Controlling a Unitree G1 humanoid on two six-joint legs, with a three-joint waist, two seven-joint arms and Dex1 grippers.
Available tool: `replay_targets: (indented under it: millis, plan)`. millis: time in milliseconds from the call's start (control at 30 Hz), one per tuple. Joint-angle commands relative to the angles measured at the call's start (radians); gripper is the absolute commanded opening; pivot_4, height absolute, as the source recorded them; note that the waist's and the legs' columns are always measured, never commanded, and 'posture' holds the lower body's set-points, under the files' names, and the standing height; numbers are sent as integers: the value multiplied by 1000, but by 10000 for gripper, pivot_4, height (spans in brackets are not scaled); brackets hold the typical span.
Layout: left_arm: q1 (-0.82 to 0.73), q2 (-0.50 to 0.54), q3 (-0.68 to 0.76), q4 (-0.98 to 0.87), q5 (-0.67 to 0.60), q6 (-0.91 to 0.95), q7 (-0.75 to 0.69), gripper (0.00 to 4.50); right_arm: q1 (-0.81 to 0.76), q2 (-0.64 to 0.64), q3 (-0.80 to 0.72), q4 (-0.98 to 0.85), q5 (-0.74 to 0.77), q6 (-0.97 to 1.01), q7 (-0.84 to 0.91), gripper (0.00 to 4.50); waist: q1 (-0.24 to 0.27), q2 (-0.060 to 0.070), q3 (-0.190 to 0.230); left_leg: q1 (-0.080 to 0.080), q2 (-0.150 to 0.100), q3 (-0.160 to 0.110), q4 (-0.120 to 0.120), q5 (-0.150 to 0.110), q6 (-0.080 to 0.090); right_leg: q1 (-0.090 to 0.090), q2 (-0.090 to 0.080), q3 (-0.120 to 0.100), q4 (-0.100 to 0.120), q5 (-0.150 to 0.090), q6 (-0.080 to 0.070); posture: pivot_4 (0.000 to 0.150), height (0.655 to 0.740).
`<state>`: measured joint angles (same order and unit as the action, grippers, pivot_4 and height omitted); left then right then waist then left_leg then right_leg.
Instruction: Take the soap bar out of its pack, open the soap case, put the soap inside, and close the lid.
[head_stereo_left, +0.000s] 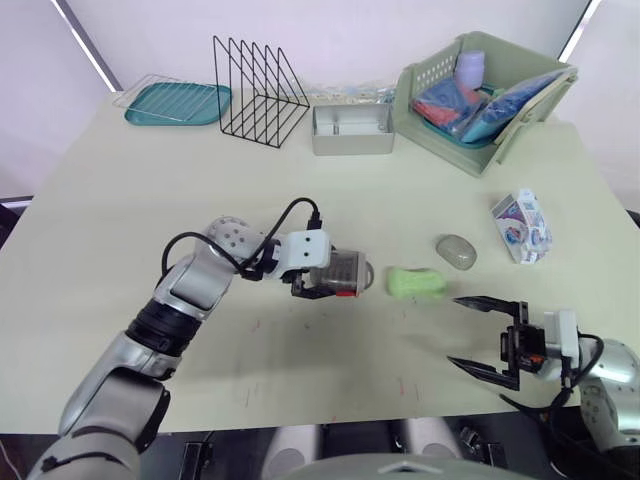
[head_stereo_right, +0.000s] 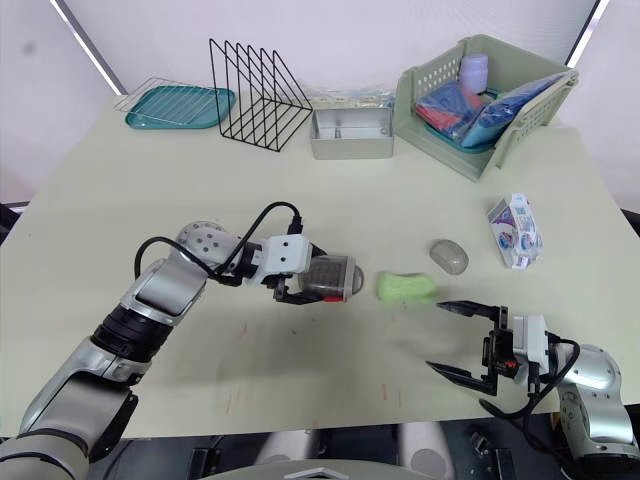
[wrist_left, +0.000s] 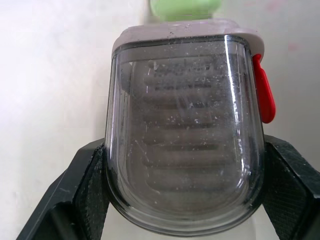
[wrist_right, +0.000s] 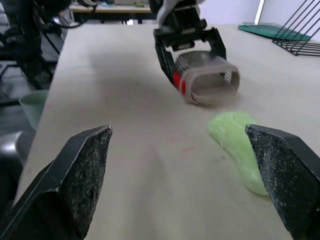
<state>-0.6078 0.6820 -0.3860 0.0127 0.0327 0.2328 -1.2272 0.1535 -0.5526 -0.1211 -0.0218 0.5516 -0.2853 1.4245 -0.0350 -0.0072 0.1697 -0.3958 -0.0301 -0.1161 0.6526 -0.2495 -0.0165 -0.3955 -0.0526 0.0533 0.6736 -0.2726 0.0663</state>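
Left pincer (head_stereo_left: 335, 275) clamped soap case (wrist_left: 185, 140) by both sides, open mouth just beside soap bar (head_stereo_left: 417, 283). Soap bar lay unwrapped on worktop (head_stereo_left: 120, 200). Right pincer (head_stereo_left: 453, 331) spread wide near soap bar. Soap pack (head_stereo_left: 521, 226) well apart from soap bar.

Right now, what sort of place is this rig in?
Probably a robotics lab staged as a home tabletop: pale table, black wire file rack, green basket of packets, another cluttered bench behind.

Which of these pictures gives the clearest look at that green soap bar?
Either eye view: the whole green soap bar lies bare beside the soap case held by the left tool. The right wrist view shows it close but slantwise. The left wrist view catches a sliver beyond the case.
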Motion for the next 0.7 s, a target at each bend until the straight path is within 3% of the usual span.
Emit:
replay_targets:
  millis: [33, 367, 700]
  plan:
    - [-56, -5, -15, -38, 18, 43, -17, 34745, 20, 1, -7, -3, -1, -28, -5, 44746, 0, 0, 0, 0, 0, 0, 0, 0, 0, 0, 0, 0, 0, 0, 0, 1500, 7400]
    - [-130, -2, -96, -21, 61, 101, -103, 34745, -14, -8, 0, 50, -31, -46, -10, 44746, -6, 0, 0, 0, 0, 0, 0, 0, 0, 0, 1, 0, 0, 0, 0, 1500, 7400]
    - [-123, 48, -58, -26, 56, 121, -114, 34745, -44, 1, 10, 75, -41, -48, -21, 44746, -7, 0, 0, 0, 0, 0, 0, 0, 0, 0, 1, 0, 1, 0, 0, 1500, 7400]
